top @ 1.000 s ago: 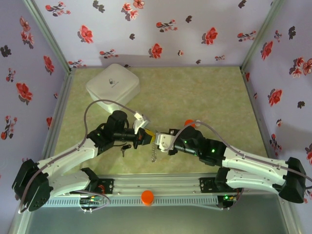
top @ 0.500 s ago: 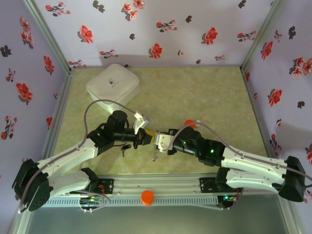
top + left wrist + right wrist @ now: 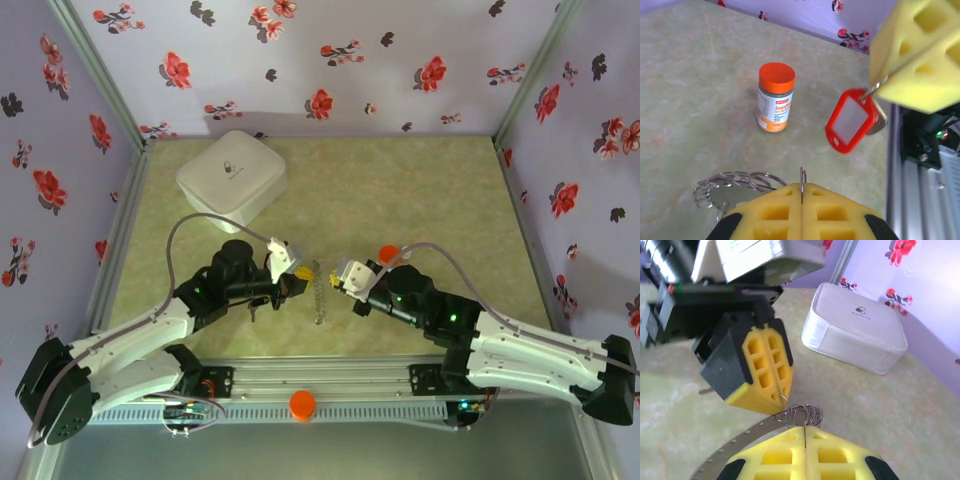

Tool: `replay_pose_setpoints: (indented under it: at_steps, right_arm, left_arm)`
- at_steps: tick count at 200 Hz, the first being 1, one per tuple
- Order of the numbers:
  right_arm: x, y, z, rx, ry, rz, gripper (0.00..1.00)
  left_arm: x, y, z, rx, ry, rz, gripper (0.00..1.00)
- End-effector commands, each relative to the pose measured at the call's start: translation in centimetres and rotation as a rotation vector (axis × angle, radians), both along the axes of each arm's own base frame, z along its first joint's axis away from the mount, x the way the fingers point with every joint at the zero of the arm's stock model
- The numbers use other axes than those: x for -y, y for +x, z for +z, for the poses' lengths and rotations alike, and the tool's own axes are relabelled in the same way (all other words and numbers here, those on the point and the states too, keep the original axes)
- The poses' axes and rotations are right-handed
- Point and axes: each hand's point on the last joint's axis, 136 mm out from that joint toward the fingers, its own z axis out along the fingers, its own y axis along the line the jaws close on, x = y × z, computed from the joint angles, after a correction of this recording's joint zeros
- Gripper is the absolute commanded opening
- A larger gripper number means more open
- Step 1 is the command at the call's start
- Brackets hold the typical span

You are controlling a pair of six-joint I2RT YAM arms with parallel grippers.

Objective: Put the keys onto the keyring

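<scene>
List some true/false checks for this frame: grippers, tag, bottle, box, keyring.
1. The left gripper and right gripper are both shut. True.
2. The red tag lies loose, unheld. False: it hangs from the right gripper.
3. The bottle stands upright. True.
4. The box sits in the far right corner. False: it is in the far left corner.
5. The keyring is a tight flat ring. False: its coils are pulled apart.

Red-tag key (image 3: 852,120) dangling, keyring (image 3: 735,184) coils splayed
</scene>
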Motion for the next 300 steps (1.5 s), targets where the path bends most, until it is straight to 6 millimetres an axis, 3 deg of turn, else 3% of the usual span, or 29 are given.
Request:
replay_pose_setpoints:
  at_steps: [1,38,156,205,300]
  right_arm:
    - [-0.1,-0.1,-0.2,-0.175,0.129,-0.061,0.00]
    - [-1.1,-0.4,-0.7,-0.209,0.159,-0.028,0.00]
    - [-2.4,-0.6,-1.2,-0.207,0.146,0.013,0.00]
    - [-2.1,0.0,-1.2,-0.202,0.151,-0.022,0.00]
    - [-0.1,2.8,-2.4,-0.253,0.167,-0.234,0.00]
  left_arm:
    - [0.5,0.1,2.9,0.240,-0.074,-0.039,0.00]
    - [0.8,-1.2,3.1,0.336,-0.093,-0.093,0.00]
    - [1.1,-1.7,3.7,0.346,-0.101,-0.113,0.00]
    - [1.2,-1.9,3.5,0.341,-0.099,-0.121,0.00]
    - [1.0,-1.9,3.8,0.398,-0.089,-0.114,0.00]
